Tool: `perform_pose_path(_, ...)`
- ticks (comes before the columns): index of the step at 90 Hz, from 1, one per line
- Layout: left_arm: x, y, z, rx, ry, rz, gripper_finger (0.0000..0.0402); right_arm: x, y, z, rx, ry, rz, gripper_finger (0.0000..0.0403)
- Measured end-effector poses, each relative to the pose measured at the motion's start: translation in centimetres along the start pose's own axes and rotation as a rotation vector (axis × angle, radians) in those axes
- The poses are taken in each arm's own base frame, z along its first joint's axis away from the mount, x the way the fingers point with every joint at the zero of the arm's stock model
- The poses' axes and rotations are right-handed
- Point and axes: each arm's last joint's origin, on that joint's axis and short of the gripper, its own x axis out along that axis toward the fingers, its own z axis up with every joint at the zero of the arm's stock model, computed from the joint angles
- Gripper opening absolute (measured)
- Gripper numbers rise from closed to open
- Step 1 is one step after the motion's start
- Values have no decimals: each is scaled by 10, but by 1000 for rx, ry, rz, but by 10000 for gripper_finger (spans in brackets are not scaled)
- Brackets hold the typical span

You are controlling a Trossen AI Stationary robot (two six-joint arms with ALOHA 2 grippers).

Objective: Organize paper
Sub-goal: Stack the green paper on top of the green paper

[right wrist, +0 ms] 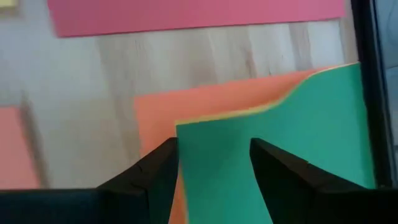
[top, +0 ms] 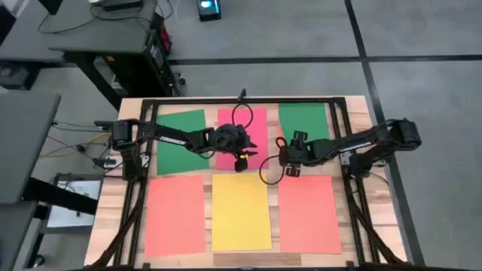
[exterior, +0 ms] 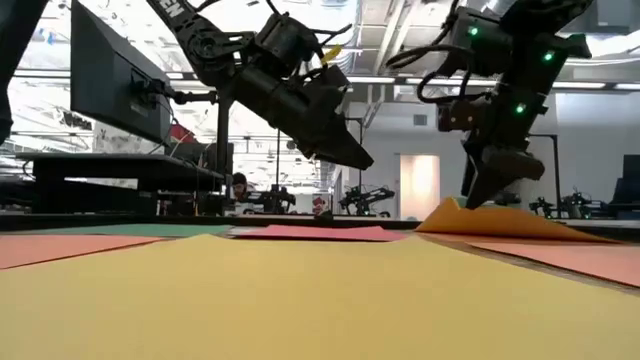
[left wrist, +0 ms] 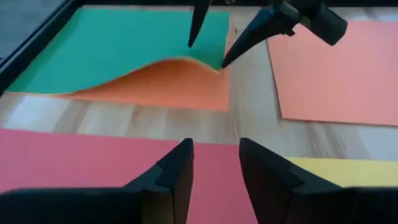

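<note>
Sheets of paper lie flat on the wooden table. The far row has a green sheet (top: pixel 181 139), a pink-red one (top: pixel 252 124) and a second green one (top: pixel 305 120). An orange sheet (left wrist: pixel 174 84) lies under that second green sheet (left wrist: pixel 124 43). My right gripper (right wrist: pixel 214 146) stands open at this sheet's near left corner, which is raised. My left gripper (left wrist: pixel 214 146) hangs open above the pink-red sheet (left wrist: pixel 74 162), touching nothing. My right gripper comes down at a slant onto the green sheet's near left corner (left wrist: pixel 217 62), fingers apart. One fingertip (left wrist: pixel 193 42) stands on or just over the sheet's top; the other (left wrist: pixel 225 62) meets the corner's edge. The corner arches up off the orange sheet, and the rest lies flat.
In the near row lie a salmon sheet (top: pixel 175 214), a yellow one (top: pixel 241 211) and another salmon one (top: pixel 309 214). A dark frame (top: pixel 343 143) runs round the work area. Bare wood shows between the rows.
</note>
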Motion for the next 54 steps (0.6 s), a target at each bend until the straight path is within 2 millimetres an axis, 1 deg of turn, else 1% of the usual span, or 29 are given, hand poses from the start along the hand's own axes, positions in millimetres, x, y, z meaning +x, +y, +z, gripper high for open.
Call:
perform_pose_path(13, 0, -2, -1, 1, 15, -5, 115, -7, 7, -5, 3, 19, 61, 187)
perform_pose_path(32, 0, -2, -2, 0, 27, -7, 115, -10, 20, -13, -76, 50, 75, 187)
perform_pose_path(41, 0, -2, -3, -3, 28, -8, 115, -7, 24, -21, -116, 70, 76, 191)
perform_pose_path(54, 0, -3, -3, -2, 29, -9, 115, 4, 23, -38, -133, 129, 63, 200)
